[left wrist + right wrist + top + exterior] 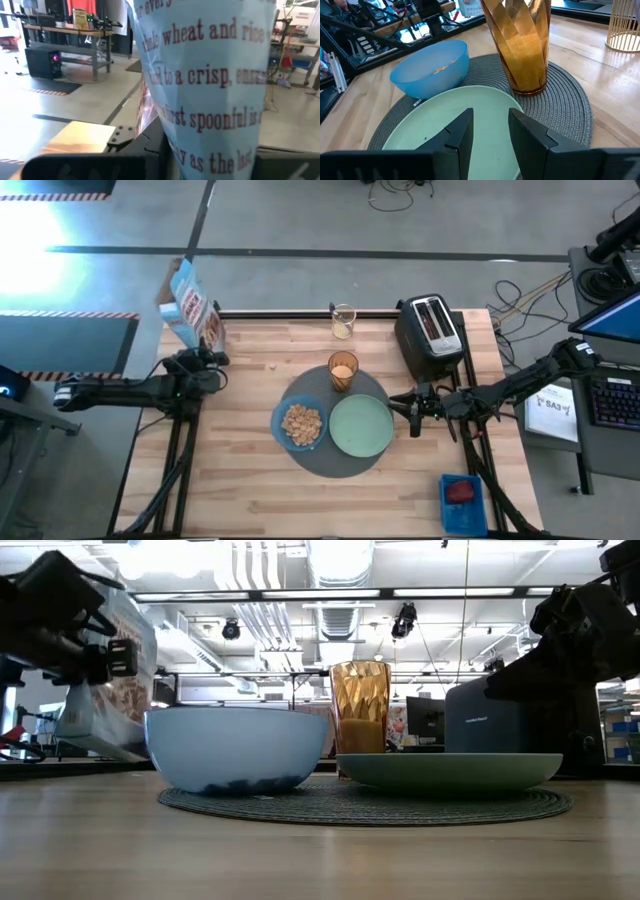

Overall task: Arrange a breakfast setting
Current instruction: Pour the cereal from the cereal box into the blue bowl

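A round dark-grey mat [340, 465] lies mid-table. On it stand a small blue bowl [300, 423] with cereal in it, a pale green plate [360, 425] and a glass of orange drink [342, 370]. No spoon shows. My right gripper [413, 408] is open and empty at the plate's right rim; in the right wrist view its fingers [462, 132] reach over the plate [435, 145]. My left gripper [213, 360] is at the table's far left corner, shut on the blue cereal box [190, 305]. My left gripper has the cereal box's narrow printed side [210, 125] between its two fingers, which come level from the table's left side. The box stands about upright. I cannot tell whether its lower end rests on the table.
A black toaster [430, 330] stands at the far right, just behind my right arm. A pale wire cup [343, 320] stands at the far edge. A blue tray [460, 500] with a red thing in it lies near the front right corner.
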